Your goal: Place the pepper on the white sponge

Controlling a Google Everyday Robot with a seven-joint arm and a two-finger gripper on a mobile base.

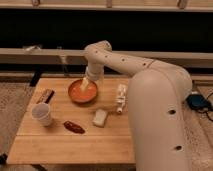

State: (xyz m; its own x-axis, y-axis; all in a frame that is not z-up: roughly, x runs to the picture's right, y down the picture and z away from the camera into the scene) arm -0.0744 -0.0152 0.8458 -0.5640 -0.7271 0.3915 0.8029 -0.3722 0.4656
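Observation:
The dark red pepper (73,127) lies on the wooden table (75,147), front left of centre. The white sponge (100,117) lies just to its right, a short gap between them. My gripper (85,84) hangs over the orange bowl (82,92) at the back of the table, well behind both the pepper and the sponge. It holds nothing that I can see.
A white cup (42,114) stands at the table's left. A dark brown bar (45,96) lies behind it near the left edge. A slim white tube (120,97) lies right of the bowl. My arm's large body (160,120) covers the table's right side.

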